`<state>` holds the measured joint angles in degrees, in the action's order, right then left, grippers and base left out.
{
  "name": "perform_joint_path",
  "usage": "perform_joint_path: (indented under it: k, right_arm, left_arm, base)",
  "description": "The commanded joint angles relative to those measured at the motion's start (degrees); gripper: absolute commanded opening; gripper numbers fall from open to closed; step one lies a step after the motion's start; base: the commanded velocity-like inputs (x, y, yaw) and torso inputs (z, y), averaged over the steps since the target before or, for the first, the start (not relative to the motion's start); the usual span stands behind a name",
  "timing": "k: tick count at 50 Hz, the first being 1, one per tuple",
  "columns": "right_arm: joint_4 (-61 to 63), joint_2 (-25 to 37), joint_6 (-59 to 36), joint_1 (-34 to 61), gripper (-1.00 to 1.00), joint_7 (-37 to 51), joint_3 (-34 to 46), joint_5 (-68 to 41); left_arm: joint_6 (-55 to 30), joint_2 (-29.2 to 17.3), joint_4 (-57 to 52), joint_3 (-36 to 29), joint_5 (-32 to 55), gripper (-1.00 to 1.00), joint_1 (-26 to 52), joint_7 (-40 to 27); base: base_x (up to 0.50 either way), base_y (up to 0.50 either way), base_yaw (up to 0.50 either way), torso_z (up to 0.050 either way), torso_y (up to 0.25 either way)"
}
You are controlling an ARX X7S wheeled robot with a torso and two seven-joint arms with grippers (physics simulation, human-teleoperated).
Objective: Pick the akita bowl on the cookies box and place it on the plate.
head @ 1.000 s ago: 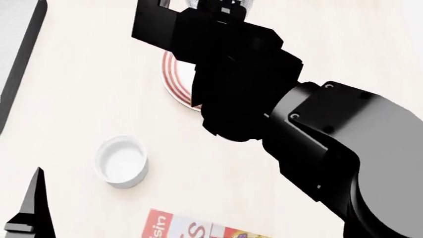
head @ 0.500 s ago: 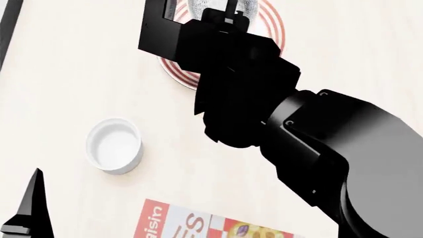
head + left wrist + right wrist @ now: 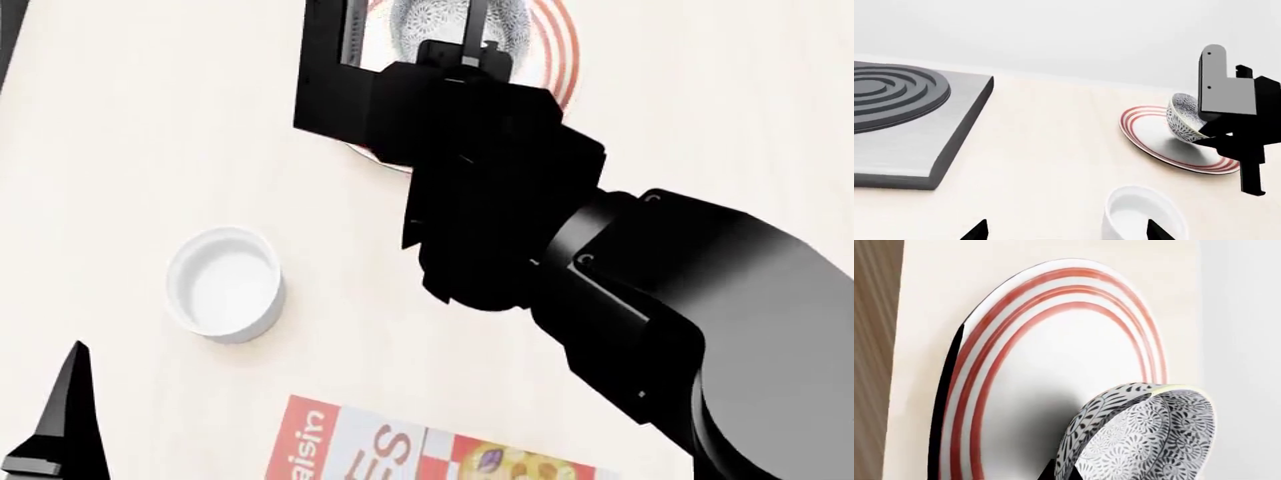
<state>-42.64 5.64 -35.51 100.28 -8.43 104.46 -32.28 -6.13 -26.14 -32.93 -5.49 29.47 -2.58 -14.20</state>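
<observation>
A: Look at that, the akita bowl (image 3: 1185,120) sits tipped in the right gripper (image 3: 1217,131), clamped at its rim on the side nearest the gripper body, jaws closed on it.

B: And it's right over the plate (image 3: 1154,145). From the left wrist view the bowl's foot looks down near the plate's surface, though I can't tell whether it's touching.

A: The right wrist view agrees: patterned bowl (image 3: 1147,435) leaning, red-ringed plate (image 3: 1054,340) spread beneath it with a dark shadow under the bowl.

B: Head view now. The right arm reaches forward across the table (image 3: 160,130), its black bulk covering most of the plate (image 3: 558,60), with much of the bowl (image 3: 441,20) showing past the gripper (image 3: 461,30).

A: The left gripper (image 3: 1064,231)?

B: Low and back, near the white cup (image 3: 224,284). Two fingertips (image 3: 978,231) poke in with a wide gap and nothing between them; it's released.

A: The cookies box (image 3: 400,455) lies at the near edge, bare on top. A stove burner (image 3: 894,95) sits off to the far side.
</observation>
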Motion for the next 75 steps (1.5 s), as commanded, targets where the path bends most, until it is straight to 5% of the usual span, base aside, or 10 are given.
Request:
perform_joint_path:
  k: [1, 32, 33, 52, 75]
  right_arm:
    - [0.39, 0.09, 0.0, 0.2, -1.0, -0.02, -0.16, 1.74]
    - [-0.5, -0.35, -0.05, -1.44, -1.0, -1.4, -0.05, 2.35]
    - [-0.74, -0.42, 0.12, -1.59, 1.0, -1.27, -0.07, 2.46]
    - [7.03, 2.92, -4.05, 2.52, 1.0, -0.65, -1.24, 1.39]
    - [60.6, 27.56, -23.94, 15.28, 1.0, 10.82, -4.81, -8.37]
  left_arm:
    - [-0.12, 0.03, 0.27, 0.23, 0.9, 1.0, 0.12, -0.23]
    - [-0.15, -0.14, 0.65, -0.12, 1.04, 1.0, 0.13, -0.69]
    - [-0.16, -0.16, 0.62, -0.12, 1.08, 1.0, 0.12, -0.7]
    - [-0.37, -0.48, 0.16, -0.31, 1.26, 1.0, 0.22, -1.04]
    - [-1.14, -1.43, -2.03, -0.05, 0.94, 1.0, 0.11, -2.39]
  base:
    - [0.0, 0.0, 0.0, 0.0, 0.0]
    - [0.0, 0.0, 0.0, 0.0, 0.0]
    - [0.0, 0.0, 0.0, 0.0, 0.0]
    - [0.0, 0.0, 0.0, 0.0, 0.0]
    - [0.0, 0.0, 0.0, 0.0, 0.0]
